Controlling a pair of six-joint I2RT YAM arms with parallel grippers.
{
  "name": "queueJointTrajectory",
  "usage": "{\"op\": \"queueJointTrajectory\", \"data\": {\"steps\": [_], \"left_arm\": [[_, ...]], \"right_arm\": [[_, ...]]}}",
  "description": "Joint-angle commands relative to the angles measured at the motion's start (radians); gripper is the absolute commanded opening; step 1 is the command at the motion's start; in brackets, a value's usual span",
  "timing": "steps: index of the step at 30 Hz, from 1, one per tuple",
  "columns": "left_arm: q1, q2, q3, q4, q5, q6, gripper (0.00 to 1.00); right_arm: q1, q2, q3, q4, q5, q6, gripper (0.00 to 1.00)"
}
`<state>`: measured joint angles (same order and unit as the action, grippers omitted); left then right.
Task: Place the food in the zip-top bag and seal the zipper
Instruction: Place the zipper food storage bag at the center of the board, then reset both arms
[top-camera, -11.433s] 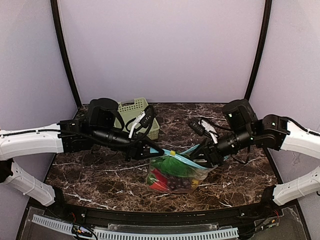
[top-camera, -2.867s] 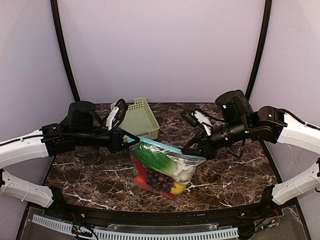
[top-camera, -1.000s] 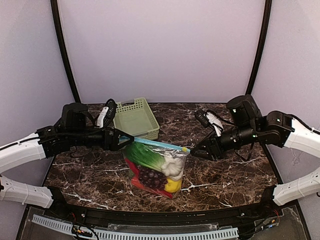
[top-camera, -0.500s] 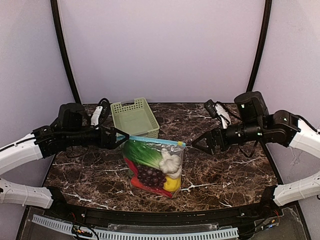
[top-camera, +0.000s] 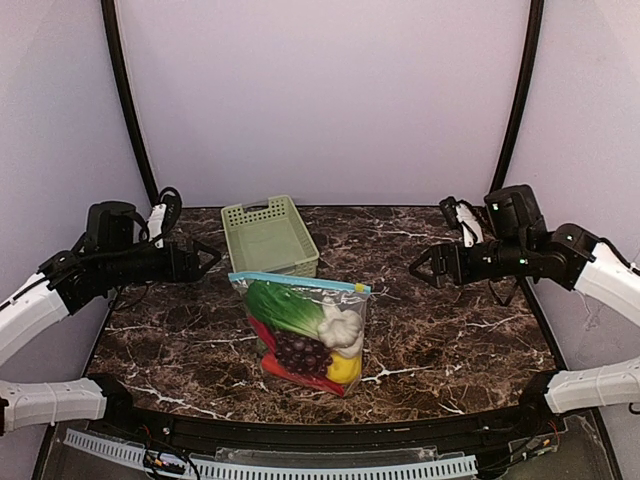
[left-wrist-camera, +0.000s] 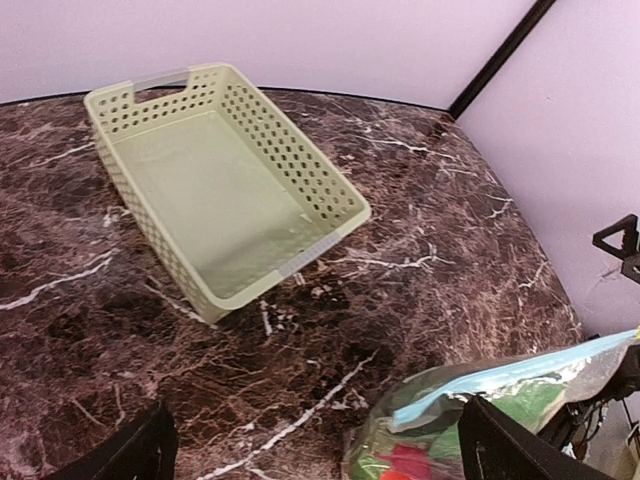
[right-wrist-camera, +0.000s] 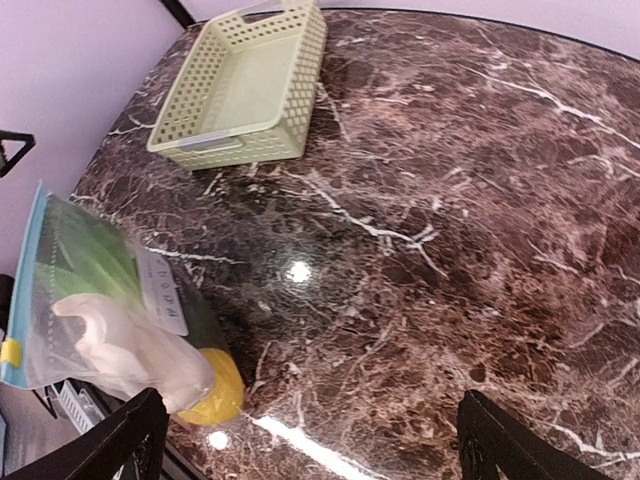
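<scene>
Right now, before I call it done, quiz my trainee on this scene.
1. True or false: the left gripper and the right gripper are both open and clear of the zip-top bag.
2. The yellow slider sits at which end of the zipper? A: toward the right arm. B: toward the left arm. C: midway.
3. What lies inside the basket?
Key: 1 true; 2 A; 3 nothing.
</scene>
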<state>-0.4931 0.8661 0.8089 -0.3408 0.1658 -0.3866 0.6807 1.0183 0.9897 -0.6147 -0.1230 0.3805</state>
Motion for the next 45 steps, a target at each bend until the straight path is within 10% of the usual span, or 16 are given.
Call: {"op": "queueJointTrajectory", "data": {"steps": [1,14,26,45], "left_arm": [[0.122,-0.013,-0.014,-0.083,0.063,0.054,0.99],[0.403,-0.111,-0.058,-0.086,0.203,0.136,0.99],[0.403,-0.328,-0.183,-0.039,-0.188,0.205,0.99],[0.403,-0.321,-0.192,-0.044,-0.237,0.213,0.99]], "right_arm": [[-0.138,-0.044,-0.058,0.022,-0.061,-0.007,0.98],[-0.541,-0.208,-0.18,0.048,-0.182,-0.115,0.99],[-0.552,-0.458,-0.368,0.315,-0.162,-0.186,0.99],[-0.551,-0.538,-0.426,0.358,-0.111,-0.188,0.99]]}}
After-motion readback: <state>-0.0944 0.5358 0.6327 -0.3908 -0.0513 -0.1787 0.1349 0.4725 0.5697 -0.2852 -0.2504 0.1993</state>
